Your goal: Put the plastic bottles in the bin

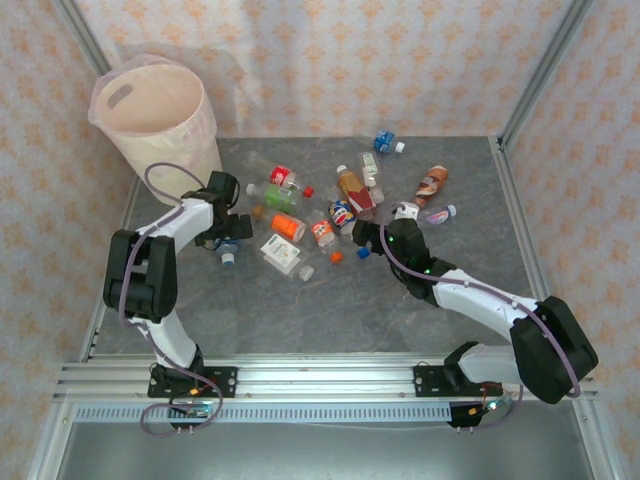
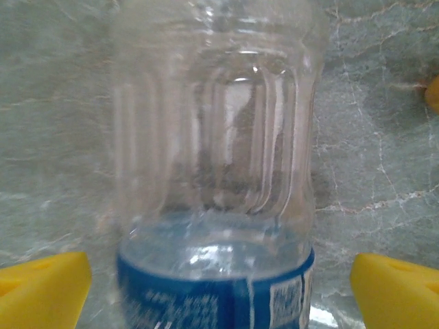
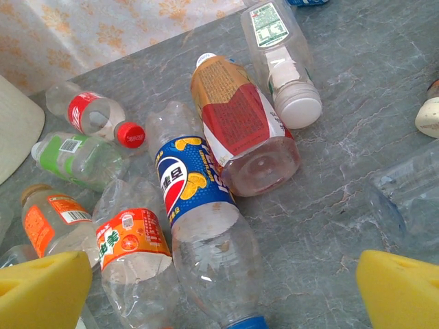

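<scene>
Bottle [image 2: 214, 171] | blue label | midway between spread left jaws

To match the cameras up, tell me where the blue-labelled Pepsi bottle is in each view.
Top external: the Pepsi bottle lies near the picture's centre, slightly above it.
Right wrist: it lies lengthwise at centre frame, blue cap nearest the camera.
Left wrist: another bottle, clear with a blue label, stands at centre.
Shared landmark: the red-and-tan labelled bottle right beside the Pepsi bottle.

Lab test cell: aluminium frame [image 1: 540, 70], floral wallpaper panels [image 1: 330, 60], grey stone-look tabletop [image 1: 330, 310], mounting rail [image 1: 320, 375].
</scene>
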### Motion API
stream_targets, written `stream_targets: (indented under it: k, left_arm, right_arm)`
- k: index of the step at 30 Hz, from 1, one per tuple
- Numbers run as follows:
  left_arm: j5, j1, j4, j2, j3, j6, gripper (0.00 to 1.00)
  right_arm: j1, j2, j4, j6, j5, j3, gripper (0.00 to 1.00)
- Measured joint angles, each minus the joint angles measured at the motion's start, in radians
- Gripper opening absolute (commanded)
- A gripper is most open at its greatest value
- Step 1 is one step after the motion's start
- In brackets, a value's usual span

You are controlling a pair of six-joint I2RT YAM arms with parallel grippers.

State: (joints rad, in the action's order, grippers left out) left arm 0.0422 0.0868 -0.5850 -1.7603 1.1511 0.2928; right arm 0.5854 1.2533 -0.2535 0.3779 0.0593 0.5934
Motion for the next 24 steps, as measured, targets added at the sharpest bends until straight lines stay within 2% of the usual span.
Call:
stream_targets:
  k: [9,15,24]
  left_arm:
    - [0.056,-0.011,0.070,-0.071,0.000,-0.011,0.85]
    - [0.053,-0.011,0.069,-0.077,0.005,-0.010,0.74]
    - [0.025,-0.010,0.060,-0.058,0.011,-0.013,0.62]
  right_arm:
    - [0.000,0.002,0.001,0.000,0.000,0.000,0.99]
    - [0.000,0.002,0.001,0.000,0.000,0.000,0.99]
    - [0.000,-0.017,0.005,0.000,0.004,0.000,0.99]
